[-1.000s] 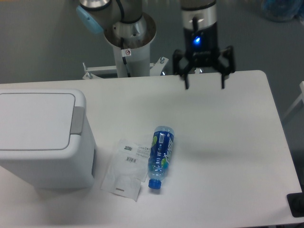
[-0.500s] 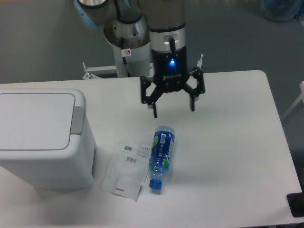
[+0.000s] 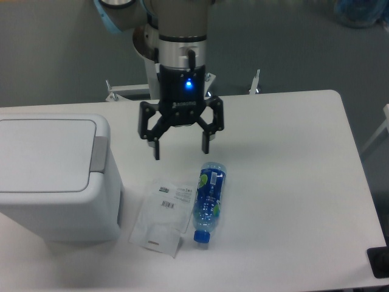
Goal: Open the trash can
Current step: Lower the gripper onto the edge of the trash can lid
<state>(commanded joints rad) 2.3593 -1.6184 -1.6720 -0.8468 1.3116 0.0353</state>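
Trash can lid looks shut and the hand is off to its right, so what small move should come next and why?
Probably shift the hand further left, over the grey push bar on the trash can. The lid lies flat and closed, and the open hand hangs above the table between the can and the bottle, touching neither.

Looks like a robotics lab or test cell. Plain white rectangular table on a bare grey floor, with a grey-and-blue industrial robot arm mounted on a white pedestal behind it. Staged test props only: boxy white plastic trash can, clear blue-capped plastic bottle, flat clear plastic bag with a barcode label.
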